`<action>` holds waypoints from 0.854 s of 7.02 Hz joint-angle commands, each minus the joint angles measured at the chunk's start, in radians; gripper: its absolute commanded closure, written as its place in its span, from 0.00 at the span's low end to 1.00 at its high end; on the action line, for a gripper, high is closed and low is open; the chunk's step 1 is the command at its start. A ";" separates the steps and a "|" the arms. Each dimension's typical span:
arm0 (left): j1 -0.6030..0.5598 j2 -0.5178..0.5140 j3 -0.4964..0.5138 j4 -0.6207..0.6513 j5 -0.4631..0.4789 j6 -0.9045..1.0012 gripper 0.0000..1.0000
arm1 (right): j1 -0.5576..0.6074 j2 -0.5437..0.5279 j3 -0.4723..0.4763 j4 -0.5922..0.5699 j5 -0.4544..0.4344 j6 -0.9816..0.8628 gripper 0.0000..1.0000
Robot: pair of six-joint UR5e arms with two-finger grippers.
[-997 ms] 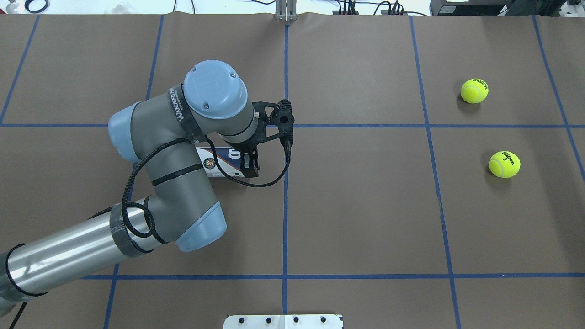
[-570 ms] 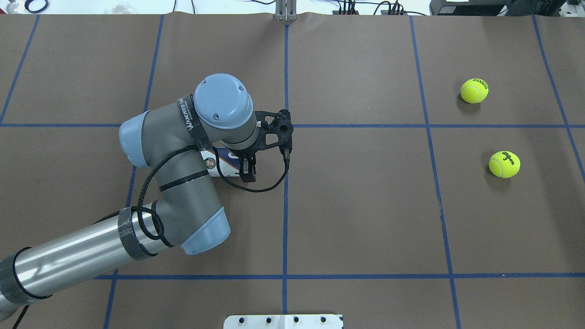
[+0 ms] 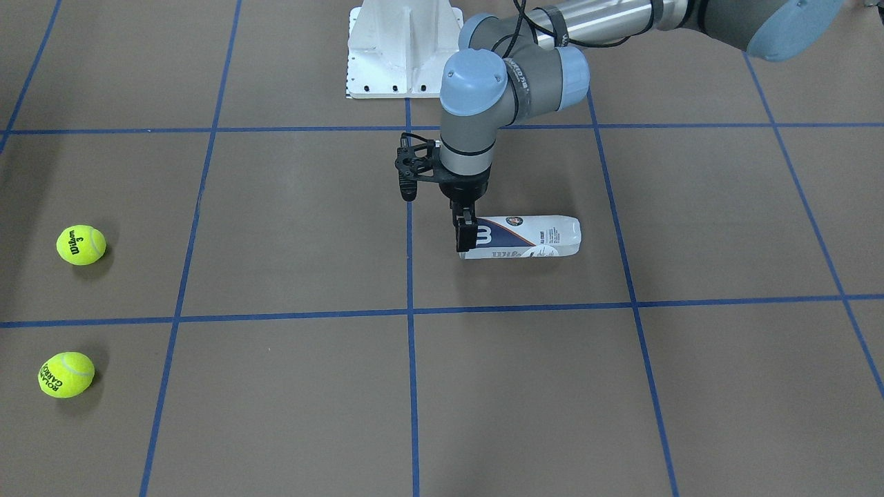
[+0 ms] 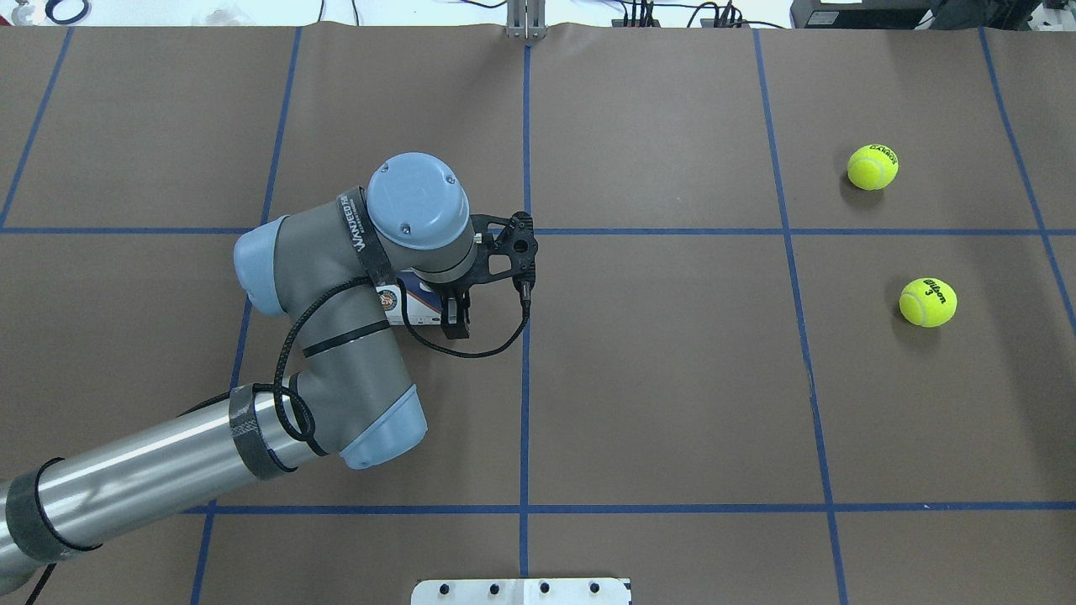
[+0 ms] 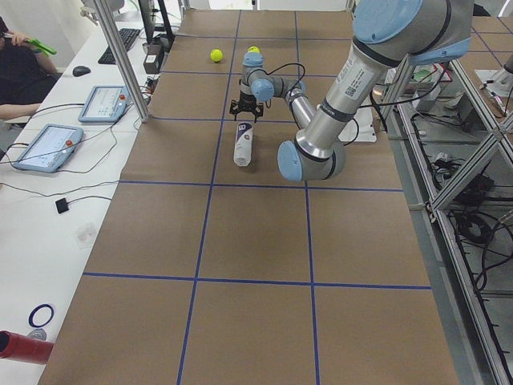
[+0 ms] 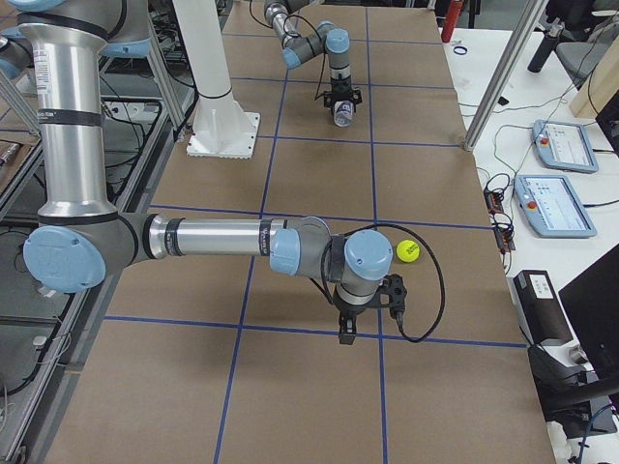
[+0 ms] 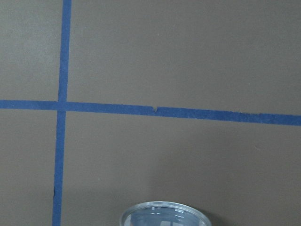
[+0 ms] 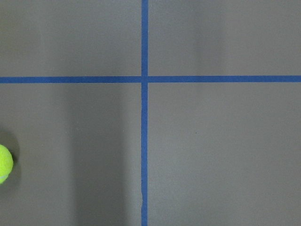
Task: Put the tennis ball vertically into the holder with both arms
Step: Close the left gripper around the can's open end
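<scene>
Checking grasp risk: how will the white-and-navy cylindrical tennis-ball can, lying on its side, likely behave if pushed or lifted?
The white-and-navy cylindrical can rests on its curved side, so a sideways push would probably roll it. The left gripper sits at one end; lifted there, it may droop.

Left arm (image 4: 336, 361) extended forward, left gripper (image 3: 467, 238) pointing down; right arm (image 6: 213, 237) low, right gripper (image 6: 346, 333) down.
</scene>
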 commanded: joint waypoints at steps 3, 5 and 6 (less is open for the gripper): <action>0.024 -0.002 0.033 -0.007 0.031 -0.003 0.01 | 0.000 0.000 -0.004 0.000 0.000 0.000 0.01; 0.030 -0.002 0.053 -0.032 0.036 -0.004 0.01 | 0.000 0.000 -0.004 0.000 0.001 -0.002 0.01; 0.030 -0.002 0.055 -0.034 0.036 -0.003 0.01 | 0.000 0.000 -0.004 0.000 0.001 0.000 0.01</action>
